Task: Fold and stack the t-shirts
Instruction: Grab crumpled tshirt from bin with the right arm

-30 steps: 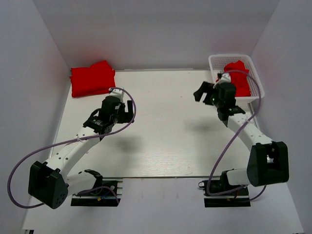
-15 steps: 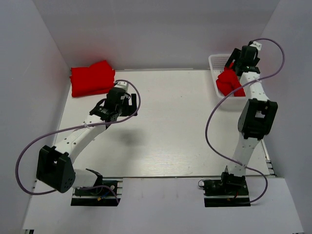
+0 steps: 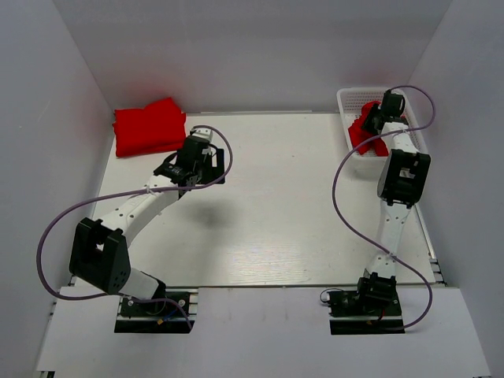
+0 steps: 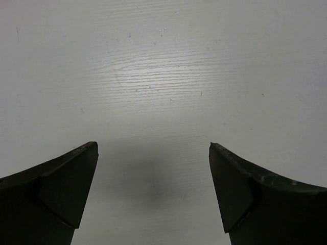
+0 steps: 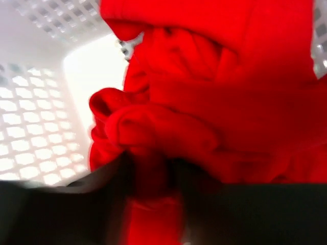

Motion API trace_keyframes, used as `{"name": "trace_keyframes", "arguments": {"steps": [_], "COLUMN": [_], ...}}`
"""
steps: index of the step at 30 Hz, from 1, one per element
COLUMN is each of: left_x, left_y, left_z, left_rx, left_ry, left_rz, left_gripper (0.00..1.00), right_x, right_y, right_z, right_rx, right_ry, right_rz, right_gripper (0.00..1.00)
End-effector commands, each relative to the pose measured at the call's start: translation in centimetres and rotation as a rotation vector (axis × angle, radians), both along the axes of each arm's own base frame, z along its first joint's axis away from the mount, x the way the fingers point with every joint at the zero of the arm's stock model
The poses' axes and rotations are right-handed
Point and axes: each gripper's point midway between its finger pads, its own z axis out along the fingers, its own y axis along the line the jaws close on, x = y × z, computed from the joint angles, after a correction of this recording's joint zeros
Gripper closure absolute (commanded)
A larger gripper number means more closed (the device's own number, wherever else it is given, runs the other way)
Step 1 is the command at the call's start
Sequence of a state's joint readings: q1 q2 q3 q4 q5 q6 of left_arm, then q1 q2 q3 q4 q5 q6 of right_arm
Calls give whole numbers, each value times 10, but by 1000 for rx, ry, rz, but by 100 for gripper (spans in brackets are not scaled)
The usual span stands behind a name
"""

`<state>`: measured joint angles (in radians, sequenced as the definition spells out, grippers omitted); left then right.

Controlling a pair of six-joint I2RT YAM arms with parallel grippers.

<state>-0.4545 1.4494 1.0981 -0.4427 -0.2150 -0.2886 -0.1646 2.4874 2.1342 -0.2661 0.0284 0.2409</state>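
A pile of folded red t-shirts [image 3: 150, 126] lies at the table's back left corner. Another crumpled red t-shirt [image 3: 364, 135] sits in the white mesh basket [image 3: 352, 98] at the back right. My right gripper [image 3: 373, 120] reaches down into that basket. In the blurred right wrist view, its dark fingers [image 5: 118, 176] pinch a bunched fold of this t-shirt [image 5: 204, 102], so the right gripper [image 5: 153, 166] is shut on the cloth. My left gripper [image 3: 206, 165] hovers over bare table right of the folded pile. The left gripper [image 4: 153, 148] is wide open with nothing between its fingers.
White walls enclose the table on three sides. The basket's mesh wall [image 5: 30, 127] stands close on the left of the right gripper. The white tabletop [image 3: 276, 205] stretches between the two arms, whose bases are at the near edge.
The right arm swung back from the table into the basket, and its jaws closed on the red cloth. The left arm stretched a little farther back and right, still open.
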Motion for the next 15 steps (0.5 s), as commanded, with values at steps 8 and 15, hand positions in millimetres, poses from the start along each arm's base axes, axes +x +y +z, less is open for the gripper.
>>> {"name": "trace_keyframes", "arguments": {"steps": [8,15], "left_x": [0,-19], "left_y": [3,6], "left_z": [36,33], "left_rx": [-33,-75], "left_ry": [-104,-144], "left_rz": [-2,-26], "left_gripper": [0,0], "right_x": [4,-48], "right_y": [-5,14], "right_z": [162,319], "right_rx": [-26,-197], "right_ry": [-353,-552], "right_rz": [38,178], "right_gripper": [100,100]}}
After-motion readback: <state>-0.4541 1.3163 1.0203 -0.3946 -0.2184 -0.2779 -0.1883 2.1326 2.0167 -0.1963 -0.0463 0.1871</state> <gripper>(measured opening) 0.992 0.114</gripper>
